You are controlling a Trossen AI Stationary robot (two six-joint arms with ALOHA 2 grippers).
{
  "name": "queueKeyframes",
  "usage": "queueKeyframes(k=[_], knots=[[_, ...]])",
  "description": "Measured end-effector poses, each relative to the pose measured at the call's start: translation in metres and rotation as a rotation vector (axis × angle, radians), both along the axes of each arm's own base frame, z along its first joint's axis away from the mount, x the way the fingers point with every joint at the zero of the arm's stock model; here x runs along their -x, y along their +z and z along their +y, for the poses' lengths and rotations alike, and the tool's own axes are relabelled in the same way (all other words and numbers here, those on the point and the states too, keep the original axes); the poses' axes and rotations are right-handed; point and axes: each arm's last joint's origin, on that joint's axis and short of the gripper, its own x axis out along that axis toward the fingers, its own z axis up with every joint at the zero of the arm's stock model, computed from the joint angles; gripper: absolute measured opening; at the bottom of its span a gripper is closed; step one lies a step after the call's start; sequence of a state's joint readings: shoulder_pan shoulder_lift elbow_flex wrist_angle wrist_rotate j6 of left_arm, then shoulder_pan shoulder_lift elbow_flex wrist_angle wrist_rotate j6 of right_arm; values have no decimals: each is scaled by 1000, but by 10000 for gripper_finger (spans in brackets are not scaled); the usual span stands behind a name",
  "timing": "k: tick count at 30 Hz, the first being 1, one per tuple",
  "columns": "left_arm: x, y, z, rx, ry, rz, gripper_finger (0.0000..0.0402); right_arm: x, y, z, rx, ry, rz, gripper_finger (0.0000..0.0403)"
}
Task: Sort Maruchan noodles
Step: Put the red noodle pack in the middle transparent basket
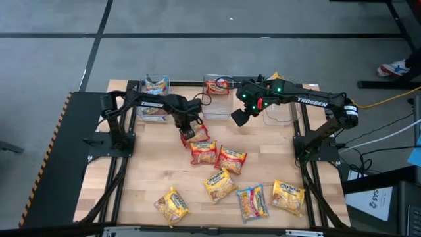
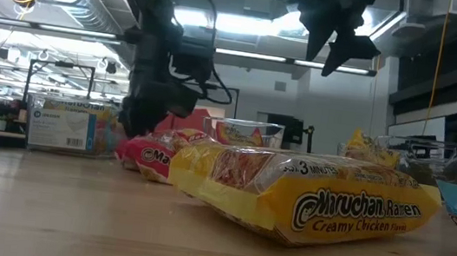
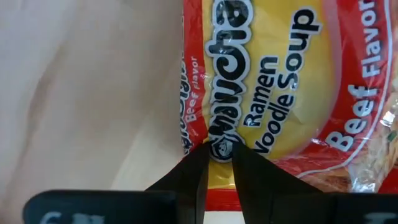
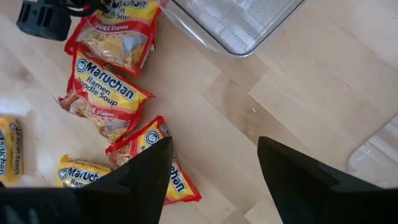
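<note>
Crinkly red beef packet (image 3: 280,87) at left pincer (image 3: 219,160)

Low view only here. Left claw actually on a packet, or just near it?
Observer: On it. The left claw is closing on the edge of a red beef packet.
Operator: Right claw carrying anything?
Observer: No. The right claw is open and empty.
Operator: How many still loose?
Observer: Six besides that one: two red packets, three yellow packets, one blue packet.
</note>
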State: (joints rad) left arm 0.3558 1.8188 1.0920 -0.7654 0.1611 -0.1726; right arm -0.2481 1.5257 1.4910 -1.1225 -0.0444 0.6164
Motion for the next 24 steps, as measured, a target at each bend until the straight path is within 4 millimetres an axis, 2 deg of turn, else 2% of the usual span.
queueKeyframes(k=[4,8,10,17,24], knots=[[-2,-4,-3,19,-34,1,63,0,0,0,6,17,3,241],[-1,6,-4,19,-38,-24,12,0,0,0,7,18,4,241],[2,14,-6,24,-38,-44,4,0,0,0,7,19,3,241],[32,66,-29,30,-52,-27,1,0,0,0,20,20,6,241],[61,131,-51,-80,17,-293,0,0,0,-1,41,13,12,241]])
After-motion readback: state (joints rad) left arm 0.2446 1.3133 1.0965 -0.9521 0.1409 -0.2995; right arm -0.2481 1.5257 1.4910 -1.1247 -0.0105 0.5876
